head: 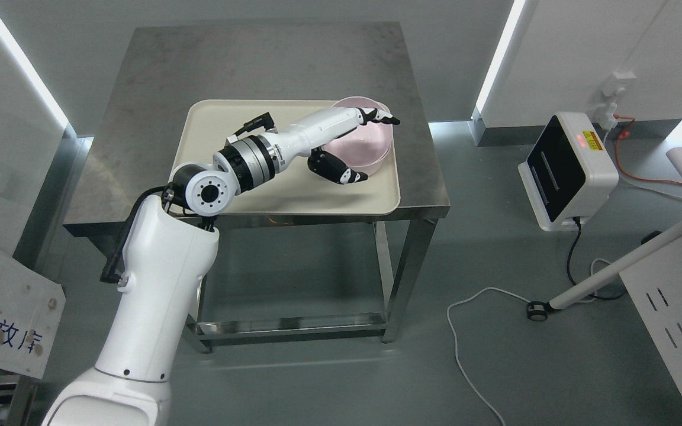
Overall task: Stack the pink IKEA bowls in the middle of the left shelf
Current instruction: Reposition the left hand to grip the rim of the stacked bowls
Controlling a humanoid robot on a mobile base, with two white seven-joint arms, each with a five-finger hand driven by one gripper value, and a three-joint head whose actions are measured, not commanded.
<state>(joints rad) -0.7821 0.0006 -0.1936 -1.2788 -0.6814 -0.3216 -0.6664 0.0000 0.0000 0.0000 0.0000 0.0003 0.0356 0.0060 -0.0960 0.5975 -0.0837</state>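
At lower left, the robot's left arm (pixel 157 278) rises from the bottom edge and reaches over a steel table (pixel 140 118). A cream tray (pixel 211 118) lies on the table top. The left hand (pixel 347 142) is over the tray's right part, its fingers (pixel 385 116) stretched out over a pink bowl (pixel 370 148) and its thumb spread wide from them, so the hand is open and does not grip the bowl. At right, a white device (pixel 566 171) stands on the floor.
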